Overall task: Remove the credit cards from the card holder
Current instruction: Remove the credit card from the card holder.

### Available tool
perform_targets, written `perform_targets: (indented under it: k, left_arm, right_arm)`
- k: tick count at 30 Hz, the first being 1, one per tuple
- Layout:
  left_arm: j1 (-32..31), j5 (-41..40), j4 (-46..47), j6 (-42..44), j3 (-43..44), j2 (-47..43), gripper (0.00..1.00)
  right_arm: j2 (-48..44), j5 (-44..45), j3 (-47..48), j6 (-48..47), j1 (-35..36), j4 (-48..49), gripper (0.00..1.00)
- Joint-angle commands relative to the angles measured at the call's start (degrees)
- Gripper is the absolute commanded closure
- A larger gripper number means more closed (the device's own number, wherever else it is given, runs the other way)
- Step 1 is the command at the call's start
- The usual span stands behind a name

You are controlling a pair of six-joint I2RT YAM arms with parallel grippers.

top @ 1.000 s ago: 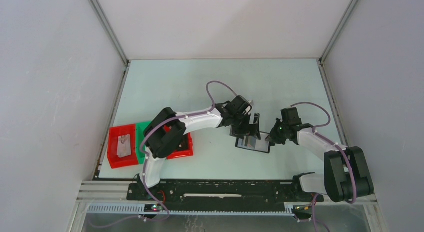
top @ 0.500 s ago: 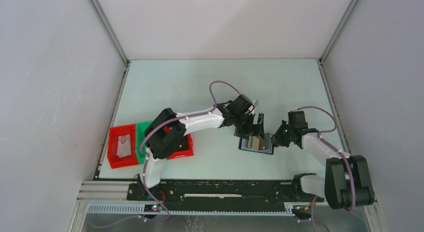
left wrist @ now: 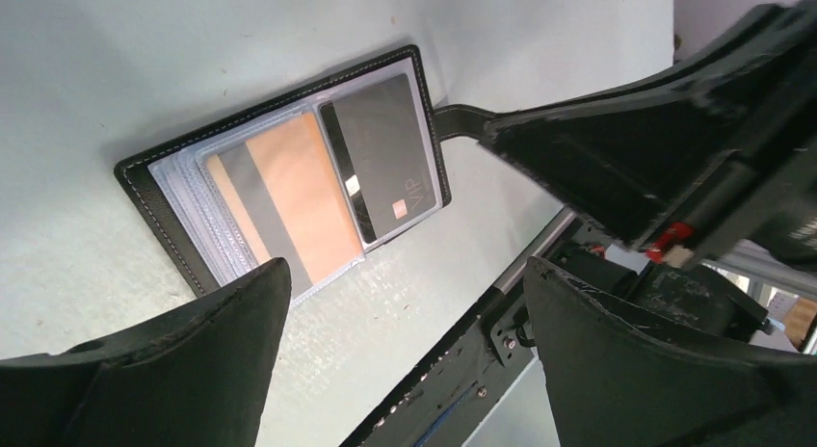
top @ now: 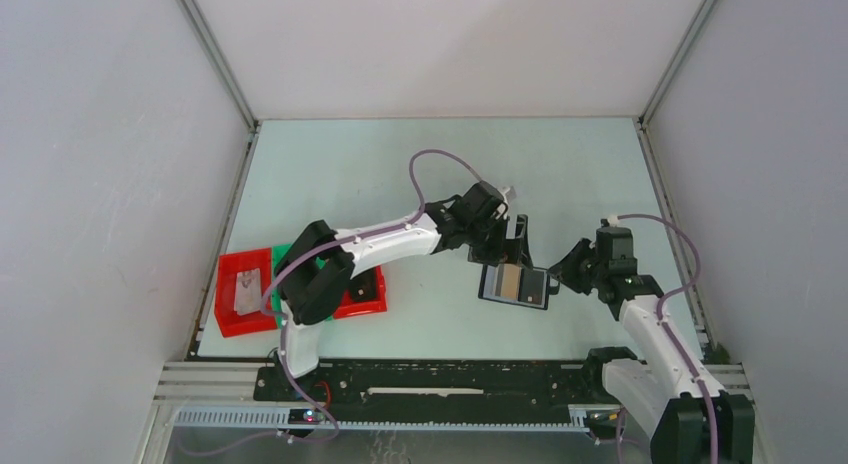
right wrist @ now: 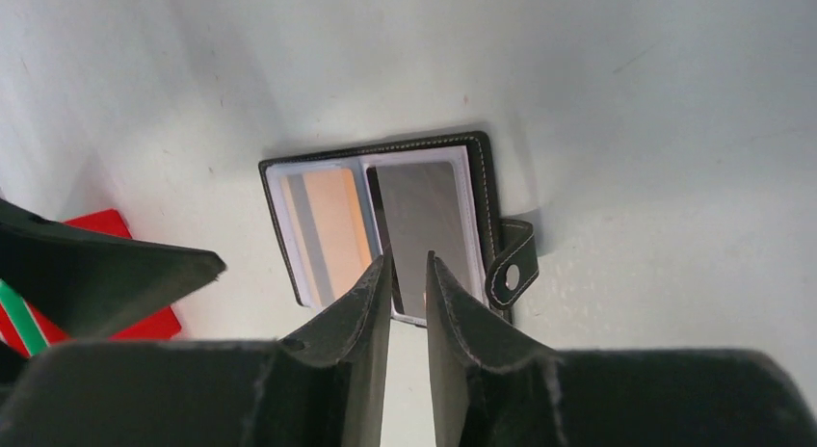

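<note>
The card holder [right wrist: 485, 206] now lies open; my right gripper [right wrist: 406, 274], barely parted, retreats toward three o'clock, left gripper [left wrist: 405, 274] spread over the credit cards [left wrist: 289, 197].

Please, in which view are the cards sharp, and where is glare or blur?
Left wrist view: card holder and orange card sharp, left pincer blurred and dark. Right wrist view: grey card shows pale sheen, soft shadow beside the holder. Top view: even light, little detail.
</note>
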Motion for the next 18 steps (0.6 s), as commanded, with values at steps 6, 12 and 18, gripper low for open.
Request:
perform_targets:
  k: [6, 12, 18]
  left_arm:
    - [-0.4, 4.9, -0.2, 4.0, 3.2, -1.3, 0.06]
    - [-0.6, 9.2, 6.8, -1.3, 0.6, 1.5, 0.18]
    - [-0.8, 12.1, 7.8, -2.9, 0.8, 3.3, 0.17]
  right_arm:
    - [8.2, -2.3, 0.0, 0.3, 2.6, 5.3, 0.74]
    - [11.9, -0.6, -0.6, 0.1, 2.5, 5.9, 0.75]
    - [14.0, -0.3, -1.6, 0.0, 2.5, 6.6, 0.75]
